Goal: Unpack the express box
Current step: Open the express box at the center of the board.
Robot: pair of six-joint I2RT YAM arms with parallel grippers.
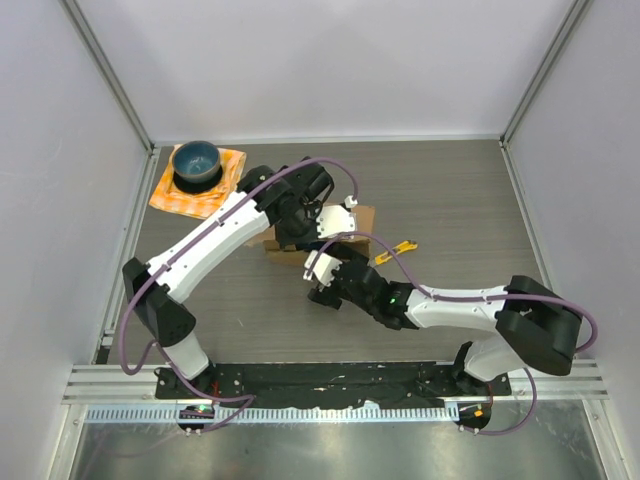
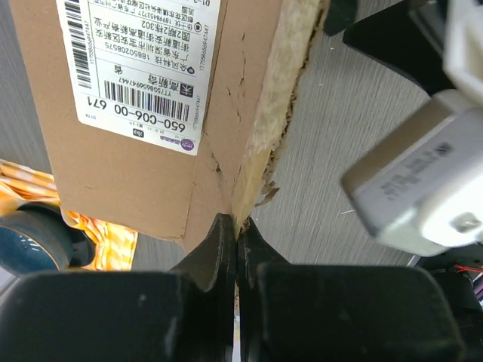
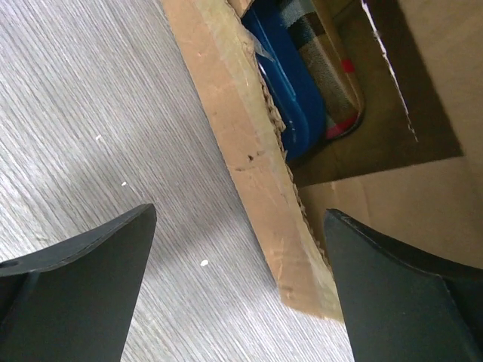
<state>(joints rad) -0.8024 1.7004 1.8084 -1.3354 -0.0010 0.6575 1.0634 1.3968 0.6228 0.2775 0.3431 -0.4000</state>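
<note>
Jaws of the left arm are pressed together on a cardboard edge of the box [image 2: 136, 173], at the corner just below its label [image 2: 139, 68]. The board is thin, so almost no gap is left between them. It is judged that this edge, which seems to belong to an opened flap [image 2: 278, 90], is pinched so that the box is steadied and its opening is held free for the other arm.

The right jaws are spread fully apart and nothing is held in them. They are placed across the near wall of the box, one side over the table [image 3: 90, 113] and the other over the inside, probably so that a reach into the box can be made. Inside, a blue item [image 3: 290, 90] with a checked pattern is seen, not yet taken out; what it is cannot be told.

The box is found in the middle of the table, under both wrists. A yellow tool [image 1: 397, 249] is laid just beside it, and an orange cloth [image 1: 215, 197] with a bowl [image 1: 196, 162] is set apart at the far left.

On the white label the large code 650-C06-00 671 can be read, with barcodes above it. The Chinese lines and the small round logo are too fine to be read with certainty
</note>
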